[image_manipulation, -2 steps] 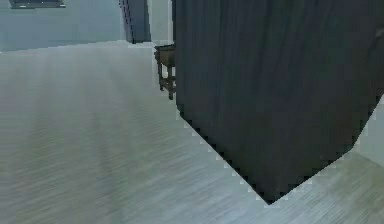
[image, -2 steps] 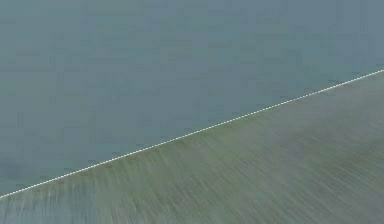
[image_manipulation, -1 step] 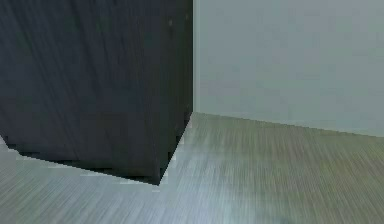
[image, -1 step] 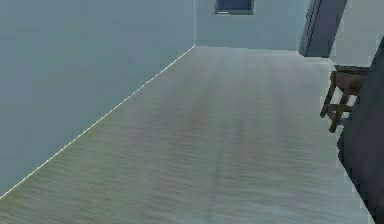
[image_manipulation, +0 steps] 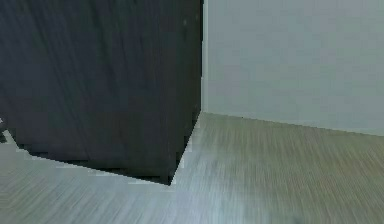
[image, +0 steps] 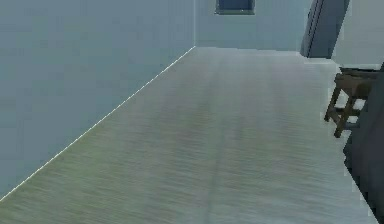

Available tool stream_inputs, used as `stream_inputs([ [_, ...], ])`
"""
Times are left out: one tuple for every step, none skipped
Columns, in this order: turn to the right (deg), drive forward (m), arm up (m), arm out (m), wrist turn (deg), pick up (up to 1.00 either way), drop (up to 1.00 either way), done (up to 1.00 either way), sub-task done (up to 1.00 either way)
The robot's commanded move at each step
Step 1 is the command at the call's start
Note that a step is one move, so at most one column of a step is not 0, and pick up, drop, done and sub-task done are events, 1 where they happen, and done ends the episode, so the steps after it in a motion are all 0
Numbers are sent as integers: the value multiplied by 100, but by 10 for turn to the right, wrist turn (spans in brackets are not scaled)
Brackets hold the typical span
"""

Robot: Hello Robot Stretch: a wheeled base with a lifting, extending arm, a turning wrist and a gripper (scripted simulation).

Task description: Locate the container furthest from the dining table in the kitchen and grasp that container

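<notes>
Since we are hunting for the kitchen, we judge the step is driving, not reaching (how the pincer stands we cannot tell). Close by, the dark cabinet (image_manipulation: 100,80) crowds our arm side, so we should keep off its corner. Ahead, the floor (image: 200,140) runs bare; farther on, skirt the wooden stool (image: 352,95), then aim for the tall grey cabinet at the far end (image: 325,28). Where the container stands we cannot tell.
</notes>
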Motion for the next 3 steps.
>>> stream_inputs([
  [210,0,0,0,0,0,0,0,0],
  [0,100,0,0,0,0,0,0,0],
  [30,0,0,0,0,0,0,0,0],
])
